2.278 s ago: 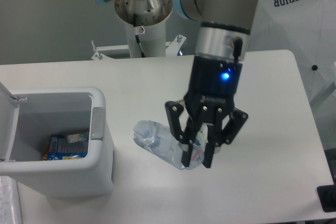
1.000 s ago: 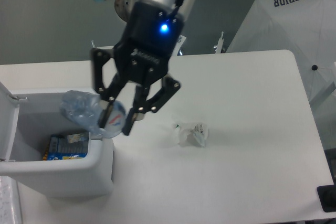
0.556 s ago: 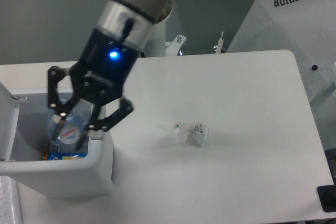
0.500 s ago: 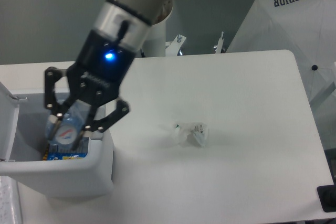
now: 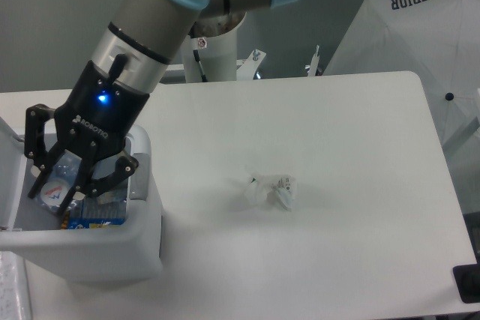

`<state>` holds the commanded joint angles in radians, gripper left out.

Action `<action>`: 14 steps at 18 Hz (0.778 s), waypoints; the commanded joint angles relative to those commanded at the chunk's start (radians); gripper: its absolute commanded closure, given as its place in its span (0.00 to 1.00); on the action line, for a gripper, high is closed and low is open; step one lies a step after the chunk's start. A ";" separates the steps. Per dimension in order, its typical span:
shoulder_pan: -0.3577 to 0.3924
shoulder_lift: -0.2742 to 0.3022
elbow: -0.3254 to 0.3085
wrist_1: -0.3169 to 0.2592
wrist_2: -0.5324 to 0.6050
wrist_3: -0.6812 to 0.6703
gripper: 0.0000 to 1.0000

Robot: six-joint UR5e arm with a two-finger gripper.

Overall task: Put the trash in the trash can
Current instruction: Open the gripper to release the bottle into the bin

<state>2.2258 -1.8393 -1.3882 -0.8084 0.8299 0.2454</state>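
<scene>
My gripper (image 5: 54, 191) is shut on the flattened clear plastic bottle (image 5: 57, 183) with its bluish label and holds it inside the opening of the white trash can (image 5: 142, 230) at the table's left front. The fingers (image 5: 77, 189) reach down into the bin. The crumpled white paper wad (image 5: 272, 189) lies on the table to the right of the bin, apart from the gripper. The bin's hinged lid (image 5: 9, 177) stands open at its left side, and the grey tab (image 5: 138, 177) sits on its right rim.
A blue and yellow packet (image 5: 94, 222) lies at the bottom of the bin. The arm's base column (image 5: 214, 58) stands at the table's back edge. A white umbrella-like cover (image 5: 420, 28) marked SUPERIOR stands beyond the right edge.
The gripper has carried the bottle from the middle of the table leftward over the bin's rim and lowered it into the opening. The paper wad, hidden before, now shows.
</scene>
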 joint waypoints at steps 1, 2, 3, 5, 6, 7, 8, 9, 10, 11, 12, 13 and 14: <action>0.000 0.000 0.000 0.000 0.000 0.000 0.35; 0.000 0.000 0.002 0.000 0.000 0.000 0.25; 0.002 0.000 0.002 0.000 0.000 -0.002 0.20; 0.005 0.002 -0.005 0.000 0.002 -0.002 0.15; 0.008 0.006 -0.012 0.000 0.000 -0.002 0.15; 0.014 0.017 -0.024 0.000 0.002 -0.002 0.14; 0.024 0.028 -0.031 -0.002 0.002 -0.002 0.13; 0.044 0.037 -0.032 -0.002 0.002 -0.006 0.12; 0.069 0.043 -0.032 -0.002 0.002 -0.009 0.10; 0.089 0.043 -0.031 -0.002 0.000 -0.003 0.09; 0.106 0.044 -0.028 -0.002 0.002 0.000 0.08; 0.121 0.043 -0.029 -0.002 0.002 0.000 0.08; 0.129 0.041 -0.034 -0.002 0.006 0.000 0.08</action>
<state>2.3546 -1.7978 -1.4220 -0.8099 0.8360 0.2454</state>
